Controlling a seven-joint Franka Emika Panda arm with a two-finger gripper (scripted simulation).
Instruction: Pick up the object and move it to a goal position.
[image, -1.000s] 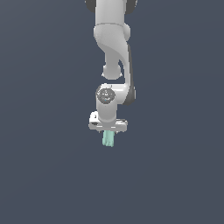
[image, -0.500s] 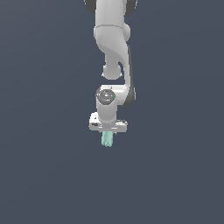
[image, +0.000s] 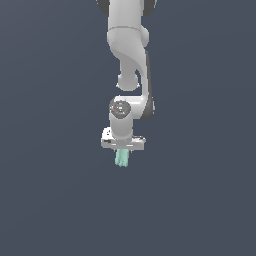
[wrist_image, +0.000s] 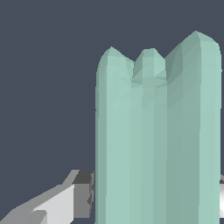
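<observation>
Almost nothing has moved since earlier.
The claw stays clamped on the bar's upper end; it looks light, stiff, ridged, easily gripped.

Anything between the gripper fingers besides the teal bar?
No. In the wrist view only the teal bar sits between the fingers; the exterior view shows nothing else there.

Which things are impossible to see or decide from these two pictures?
- Fingertips: in the exterior view, the gripper body hides them.
- Bar: its upper part is behind the gripper there; the wrist view's edge cuts its base.
- Goal position: no marker in either view.
- Arm base: cut off by the exterior view's upper edge.
</observation>
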